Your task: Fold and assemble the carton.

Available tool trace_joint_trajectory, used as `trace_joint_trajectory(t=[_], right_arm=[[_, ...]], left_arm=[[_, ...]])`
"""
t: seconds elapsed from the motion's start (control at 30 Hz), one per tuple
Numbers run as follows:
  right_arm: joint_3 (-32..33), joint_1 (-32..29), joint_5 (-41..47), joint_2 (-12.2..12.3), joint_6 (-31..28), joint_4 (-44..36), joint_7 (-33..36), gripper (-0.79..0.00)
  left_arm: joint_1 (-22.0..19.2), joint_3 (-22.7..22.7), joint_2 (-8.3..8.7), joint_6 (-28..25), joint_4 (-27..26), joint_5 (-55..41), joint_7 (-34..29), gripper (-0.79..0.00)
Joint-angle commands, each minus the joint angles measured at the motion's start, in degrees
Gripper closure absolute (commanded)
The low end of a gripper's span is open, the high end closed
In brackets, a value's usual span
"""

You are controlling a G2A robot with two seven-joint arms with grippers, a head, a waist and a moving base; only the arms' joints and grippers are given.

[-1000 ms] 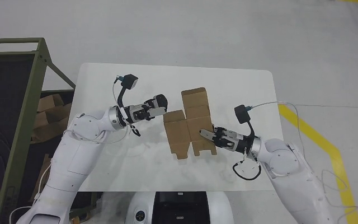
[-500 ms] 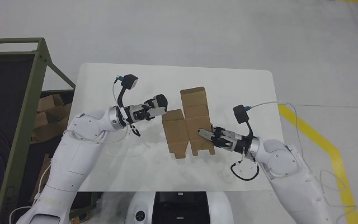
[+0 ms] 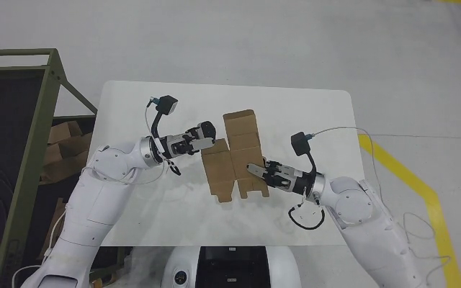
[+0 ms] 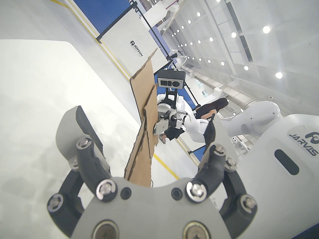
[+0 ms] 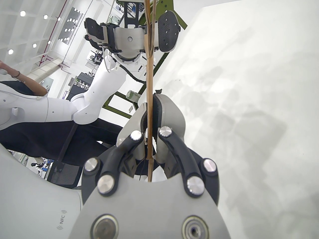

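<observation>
— Clamping the right gripper (image 5: 151, 111) shut on the flattened carton (image 3: 236, 155), biting in from the side nearest its own arm.

— Holding the cardboard level, face up, lifted well off the table (image 3: 302, 108).

— Spreading the left gripper (image 4: 143, 125) wide at the opposite edge, fingers (image 4: 72, 128) standing above and below the sheet, not pinching anything yet.

— Reading the step as opening the flat sleeve into a tube, going by the task.

— Agreeing. Probably wanting the left side closing on one layer only, rather than both, before pulling.

— Aiming near a crease, then, where the layers are parting most easily.

— Needing a firm right pinch during the pull, and guarding against the sheet twisting or slipping out.

— Minding the loose flaps at the end facing the robot; likely flopping if swung fast.

— Going slowly, and squaring the panels before folding any flap.
</observation>
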Motion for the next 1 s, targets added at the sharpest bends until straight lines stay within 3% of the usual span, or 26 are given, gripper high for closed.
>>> trace_joint_trajectory(t=[0.0,0.33,0.57,0.97], right_arm=[[0.0,0.0,0.0,0.0,0.0,0.0,0.0,0.000],[-0.4,-0.2,0.0,-0.1,0.8,-0.1,-0.8,0.000],[-1.7,1.1,0.9,-0.1,0.7,0.8,0.9,0.000],[-2.6,2.0,2.2,0.1,-1.8,2.3,2.6,0.000]], left_arm=[[0.0,0.0,0.00,0.0,0.0,0.0,0.0,-0.785],[0.4,0.9,-0.10,0.5,-0.3,-0.5,0.5,-0.785],[-2.0,2.4,-0.31,-0.8,3.9,-3.7,-0.9,-0.785],[-7.4,5.5,-0.49,-1.3,10.7,-12.4,-11.7,-0.785]])
